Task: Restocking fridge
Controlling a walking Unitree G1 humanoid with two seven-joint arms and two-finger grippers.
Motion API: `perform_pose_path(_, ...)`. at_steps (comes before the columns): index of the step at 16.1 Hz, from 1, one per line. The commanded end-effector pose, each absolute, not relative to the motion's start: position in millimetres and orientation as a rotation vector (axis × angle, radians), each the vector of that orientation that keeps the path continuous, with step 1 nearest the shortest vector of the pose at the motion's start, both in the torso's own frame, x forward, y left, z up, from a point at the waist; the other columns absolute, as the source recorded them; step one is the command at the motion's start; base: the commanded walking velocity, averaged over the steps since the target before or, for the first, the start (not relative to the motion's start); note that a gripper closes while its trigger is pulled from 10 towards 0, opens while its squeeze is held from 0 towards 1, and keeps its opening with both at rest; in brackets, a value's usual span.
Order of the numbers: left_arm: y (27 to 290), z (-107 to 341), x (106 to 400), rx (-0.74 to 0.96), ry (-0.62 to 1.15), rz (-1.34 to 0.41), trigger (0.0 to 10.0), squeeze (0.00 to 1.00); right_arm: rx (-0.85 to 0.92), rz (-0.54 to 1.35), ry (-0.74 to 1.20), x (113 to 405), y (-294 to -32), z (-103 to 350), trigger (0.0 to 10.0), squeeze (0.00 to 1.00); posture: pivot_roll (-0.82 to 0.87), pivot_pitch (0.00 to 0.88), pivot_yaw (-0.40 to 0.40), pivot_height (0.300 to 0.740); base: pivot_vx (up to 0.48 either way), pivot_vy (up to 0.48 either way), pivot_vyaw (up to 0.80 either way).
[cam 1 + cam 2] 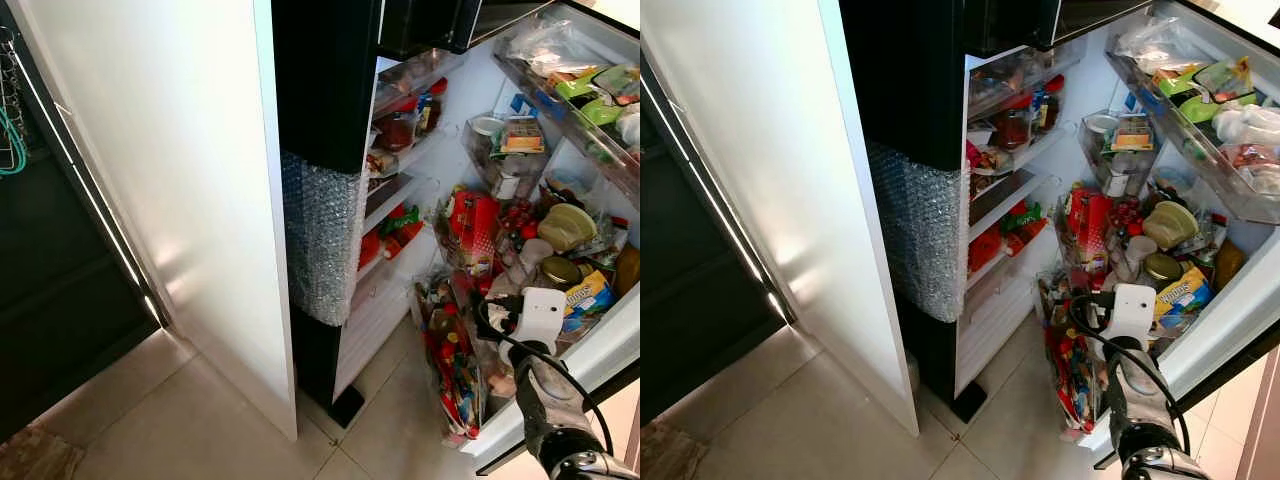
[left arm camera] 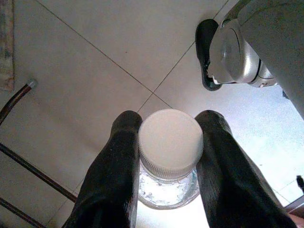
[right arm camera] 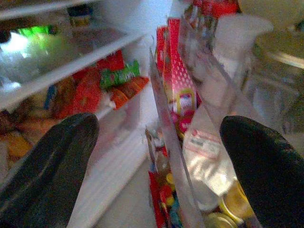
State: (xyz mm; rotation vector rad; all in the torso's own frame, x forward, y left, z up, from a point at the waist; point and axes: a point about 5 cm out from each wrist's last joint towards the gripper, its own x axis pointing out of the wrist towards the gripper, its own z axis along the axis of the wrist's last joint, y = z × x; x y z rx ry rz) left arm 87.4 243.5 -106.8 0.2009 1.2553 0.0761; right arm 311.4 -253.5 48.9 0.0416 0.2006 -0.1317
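Fridge opening: the door [image 1: 600,360] stands wide on the right, its bins crammed with jars and packets.
Interior shelves [image 1: 1005,200]: stocked; narrow gaps above the goods.
Left: white panel [image 1: 170,200] and bubble-wrapped edge [image 1: 320,240] wall off that side.
Near: tiled floor [image 1: 200,420] open.
Right gripper [image 3: 156,156]: fingers apart, before the door bins.

Beige tile floor [image 1: 180,420]; dark cabinet [image 1: 60,290] at left.

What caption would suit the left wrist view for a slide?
Left gripper clamps a clear bottle just below its white cap, above the tiled floor.
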Motion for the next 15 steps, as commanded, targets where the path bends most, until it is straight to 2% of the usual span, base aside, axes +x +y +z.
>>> perform_pose_path(1, 246.4, -106.7, 85.1, 0.208, 1.268, 0.084, 10.0, 0.00, 0.039, -0.144, 0.222, 311.5, -256.6, 48.1, 10.0, 0.00, 0.01, 0.000, -0.028, 0.740, 0.000, 0.000, 0.00)
perform_pose_path(11, 248.4, -106.1, 85.3, 0.215, 1.267, 0.089, 10.0, 0.00, 0.019, -0.222, 0.306, 299.0, -282.1, 40.9, 10.0, 0.00, 0.01, 0.000, -0.019, 0.740, 0.000, 0.000, 0.00)
perform_pose_path(15, 248.6, -106.0, 85.6, 0.217, 1.268, 0.086, 10.0, 0.00, -0.006, -0.299, 0.332, 284.4, -305.6, 38.1, 10.0, 0.00, 0.00, 0.000, -0.015, 0.740, 0.000, 0.000, 0.00)
